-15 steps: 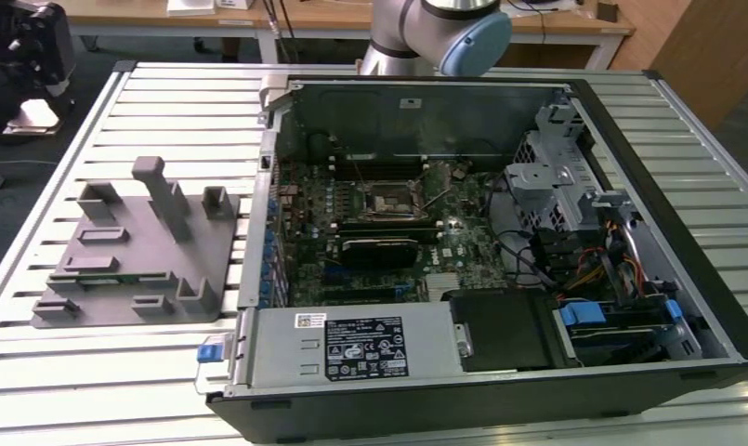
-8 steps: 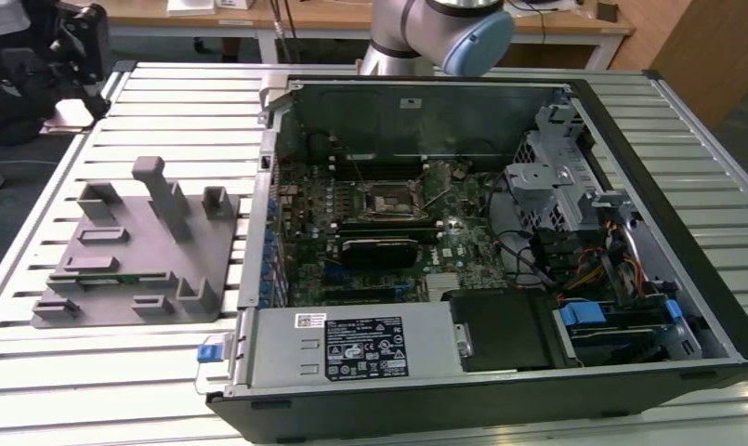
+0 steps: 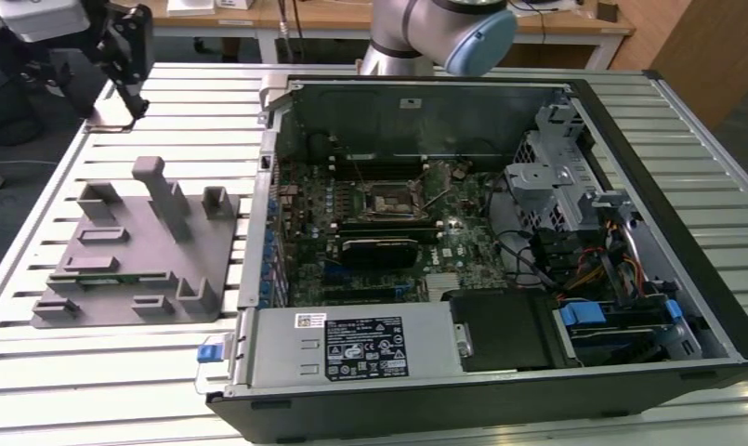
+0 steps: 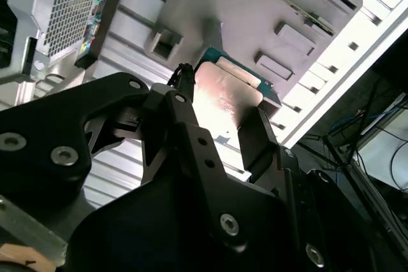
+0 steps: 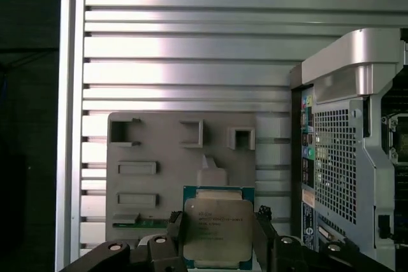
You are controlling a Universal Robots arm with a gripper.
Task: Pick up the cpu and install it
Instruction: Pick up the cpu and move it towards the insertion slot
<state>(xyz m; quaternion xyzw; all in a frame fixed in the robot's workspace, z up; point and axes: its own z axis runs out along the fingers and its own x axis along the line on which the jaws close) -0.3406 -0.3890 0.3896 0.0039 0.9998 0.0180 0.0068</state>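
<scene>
The cpu (image 5: 218, 232) is pinched by two opposite edges between your gripper's (image 5: 220, 224) jaws. It is held flat, pale top toward the first wrist camera, and lifted clear of the grey fixture (image 5: 146, 151). The edge grip probably keeps its underside untouched; the motherboard socket (image 3: 387, 198) lies well apart.

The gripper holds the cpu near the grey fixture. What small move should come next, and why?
Probably carry the cpu sideways toward the open computer case, keeping it level. The gripper is shut on it near the grey fixture, while the motherboard socket lies inside the case, to the exterior view's right of the fixture.
</scene>
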